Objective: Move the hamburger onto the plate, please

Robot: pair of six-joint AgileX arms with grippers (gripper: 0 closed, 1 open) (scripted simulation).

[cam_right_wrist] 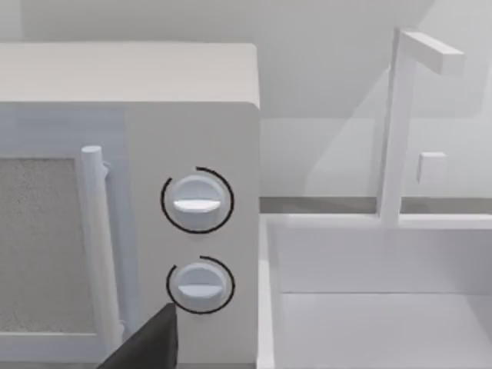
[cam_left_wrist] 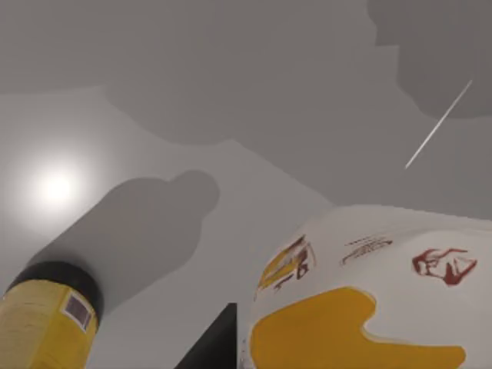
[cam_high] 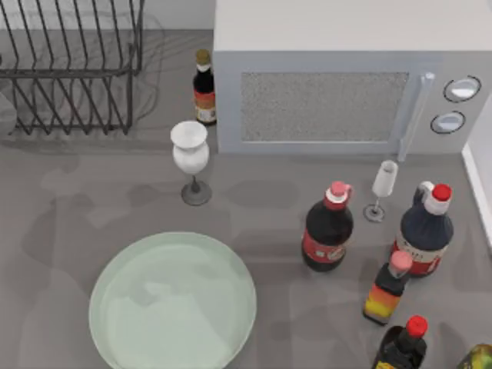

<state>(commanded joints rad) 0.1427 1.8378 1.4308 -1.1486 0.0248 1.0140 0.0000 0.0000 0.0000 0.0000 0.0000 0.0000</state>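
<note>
The hamburger (cam_left_wrist: 369, 300), whitish with a yellow-orange patch and dark red marks, looms large and close in the left wrist view, against the grey of the table. A dark edge of my left gripper (cam_left_wrist: 211, 346) shows right beside it; whether it holds the hamburger cannot be told. The pale mint-green plate (cam_high: 115, 307) lies at the front left of the table in the top view, with nothing on it. A dark corner of my right gripper (cam_right_wrist: 146, 342) sits in front of the microwave's knobs (cam_right_wrist: 197, 201).
A microwave (cam_high: 323, 46) stands at the back, a wire rack (cam_high: 69, 69) at the back left. A white goblet (cam_high: 190, 157) stands left of centre; a small glass (cam_high: 383, 188) and several bottles (cam_high: 328, 231) crowd the right half. A yellow bottle (cam_left_wrist: 46, 323) stands near the hamburger.
</note>
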